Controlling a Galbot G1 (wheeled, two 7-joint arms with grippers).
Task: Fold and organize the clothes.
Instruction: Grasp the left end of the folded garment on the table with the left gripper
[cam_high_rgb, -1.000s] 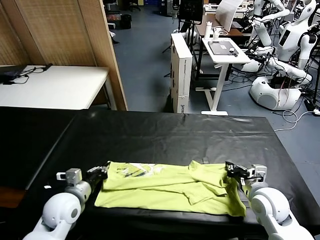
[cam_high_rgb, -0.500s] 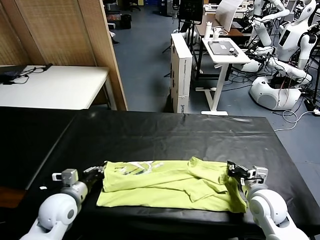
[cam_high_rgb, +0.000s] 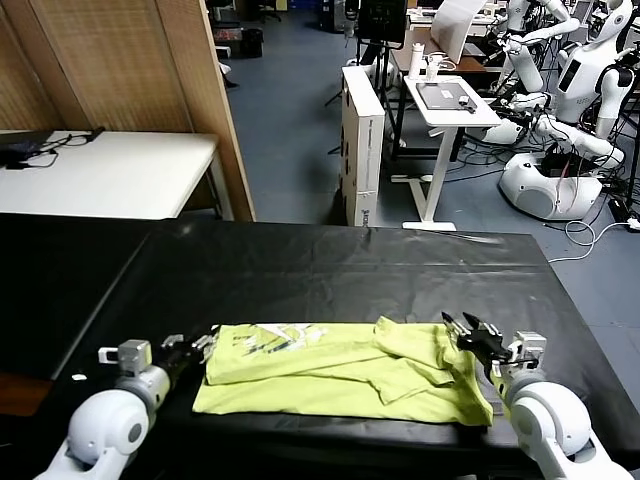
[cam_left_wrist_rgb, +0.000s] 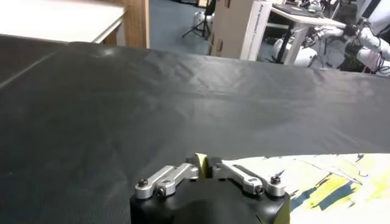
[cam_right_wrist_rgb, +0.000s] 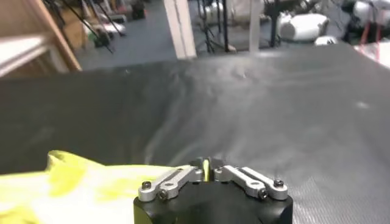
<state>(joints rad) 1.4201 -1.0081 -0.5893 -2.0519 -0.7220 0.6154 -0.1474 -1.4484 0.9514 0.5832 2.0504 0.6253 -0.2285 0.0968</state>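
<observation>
The lime yellow-green T-shirt (cam_high_rgb: 340, 375) lies folded into a long band across the black table's near side, white print (cam_high_rgb: 270, 340) at its left end. In the head view my left gripper (cam_high_rgb: 190, 347) sits just off the shirt's left edge, fingers spread and holding nothing. My right gripper (cam_high_rgb: 460, 328) stands at the shirt's right end, its fingers also spread open above the cloth. The left wrist view shows the printed end (cam_left_wrist_rgb: 323, 179) beside that gripper (cam_left_wrist_rgb: 204, 167). In the right wrist view, yellow cloth (cam_right_wrist_rgb: 73, 182) lies to one side of the right gripper (cam_right_wrist_rgb: 207, 167).
The black-covered table (cam_high_rgb: 330, 270) stretches far beyond the shirt. A white table (cam_high_rgb: 110, 170) stands at the back left. A white box (cam_high_rgb: 362, 140), a small desk (cam_high_rgb: 445, 100) and parked robots (cam_high_rgb: 560, 120) fill the floor behind.
Both grippers have gone from shut on the shirt's ends to open. The shirt has settled flat, and both arms have drawn slightly outward.
</observation>
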